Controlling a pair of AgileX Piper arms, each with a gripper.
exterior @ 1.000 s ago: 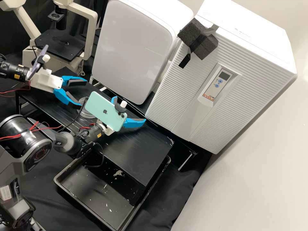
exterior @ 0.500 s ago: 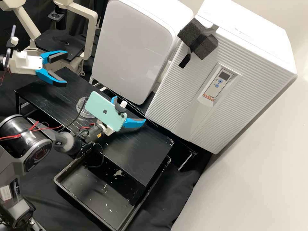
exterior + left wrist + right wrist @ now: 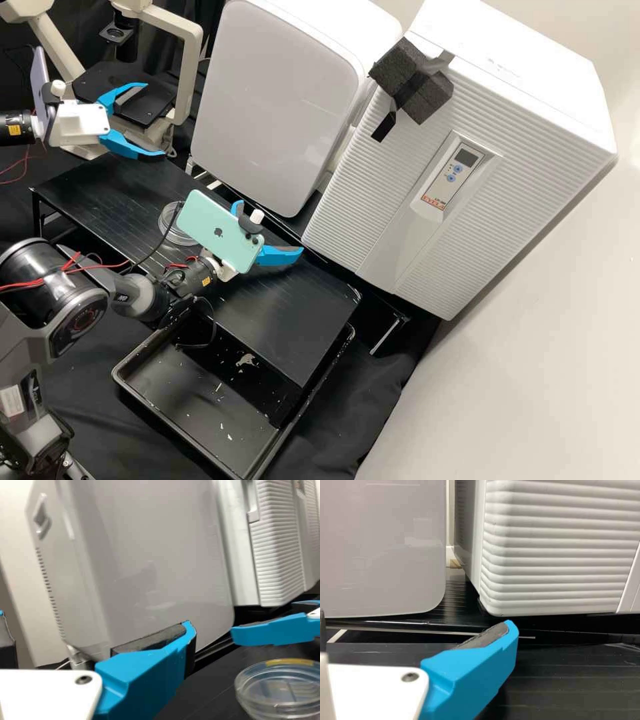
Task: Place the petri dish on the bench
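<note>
- The black rectangular tray with a raised rim (image 3: 187,393) sits below the near side of the black tabletop (image 3: 287,327); a hard shove that way could send glass or plastic over the edge into it.
- The right gripper (image 3: 270,226), blue-fingered and carrying a mint-green phone (image 3: 220,230), has its fingers apart with nothing between them. Swinging it back low could sweep the dish, which lies just beside the phone as seen from above.
- A thin black cable (image 3: 153,255) passes across the dish in the high view. I can't tell whether they touch; if they do, a tug on the cable could drag it.
- The clear, round, shallow petri dish (image 3: 180,235) lies flat on the tabletop, so the placing looks done. The likeliest trouble now is undoing it: with a low, slick wall, a needless regrasp could skid or tip it.
- The left gripper (image 3: 155,119), white with blue fingers, has them apart and empty, well clear of the dish. A careless sideways move might knock the cream microscope with a black stage (image 3: 190,73).
- Reaching too far forward, either arm could bump the smooth-fronted white cabinet (image 3: 273,100) or the ribbed white one (image 3: 373,180).
</note>
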